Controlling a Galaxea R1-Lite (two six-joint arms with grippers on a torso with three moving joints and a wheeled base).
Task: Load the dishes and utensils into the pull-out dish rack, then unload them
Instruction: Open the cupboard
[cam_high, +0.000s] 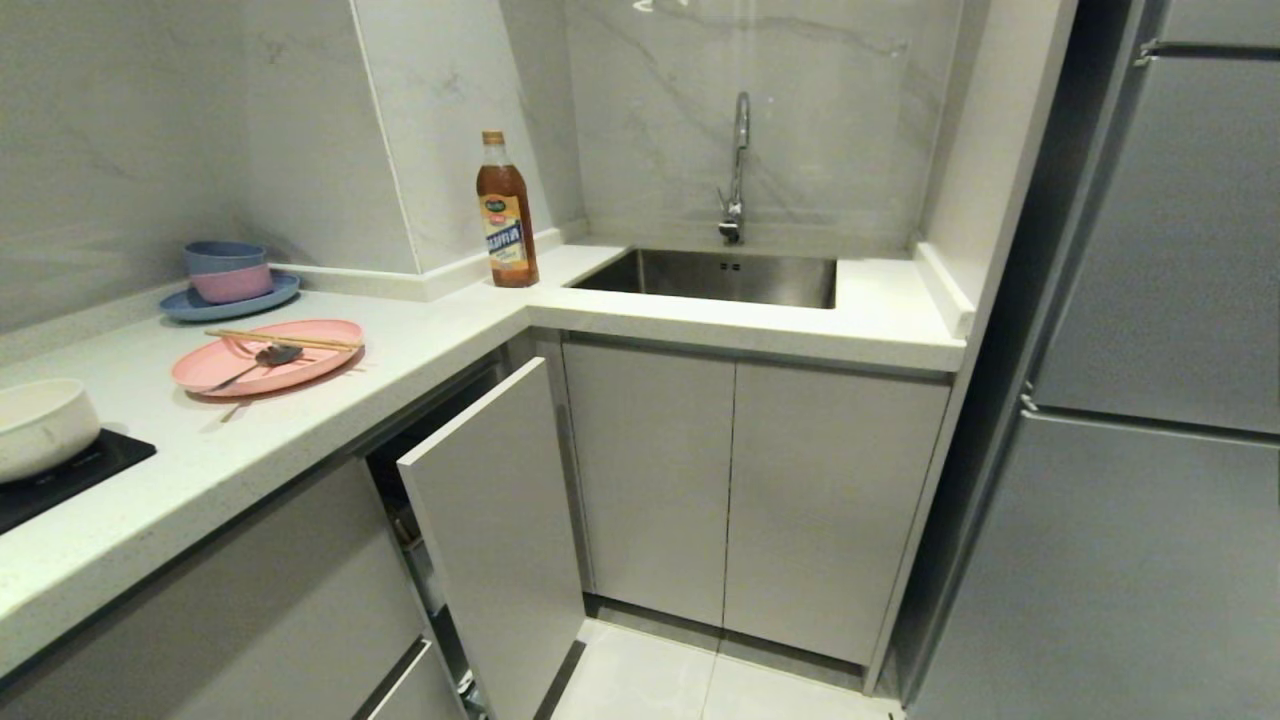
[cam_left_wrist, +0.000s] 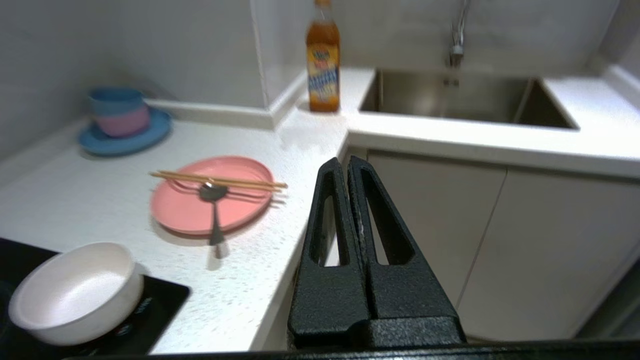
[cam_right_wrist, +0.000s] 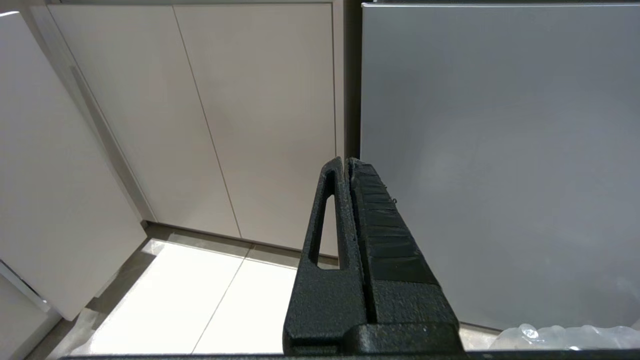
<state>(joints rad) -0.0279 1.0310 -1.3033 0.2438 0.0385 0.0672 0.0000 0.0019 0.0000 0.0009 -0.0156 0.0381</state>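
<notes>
A pink plate (cam_high: 268, 357) (cam_left_wrist: 212, 200) lies on the white counter with wooden chopsticks (cam_high: 283, 340) (cam_left_wrist: 218, 179) across it and a metal spoon (cam_high: 262, 362) (cam_left_wrist: 214, 210) resting on it. A white bowl (cam_high: 42, 426) (cam_left_wrist: 75, 291) stands on the black hob at the near left. The pull-out dish rack's pale-grey front panel (cam_high: 495, 530) stands partly drawn out under the counter; the rack behind it is mostly hidden. My left gripper (cam_left_wrist: 343, 162) is shut and empty, raised off the counter's front edge, to the right of the plate. My right gripper (cam_right_wrist: 345, 161) is shut and empty, low, facing the cabinet doors.
A blue plate with stacked blue and pink bowls (cam_high: 229, 278) sits at the back left. A brown sauce bottle (cam_high: 506, 214) stands by the steel sink (cam_high: 716, 276) with its tap (cam_high: 737, 165). A tall grey fridge (cam_high: 1150, 400) fills the right side.
</notes>
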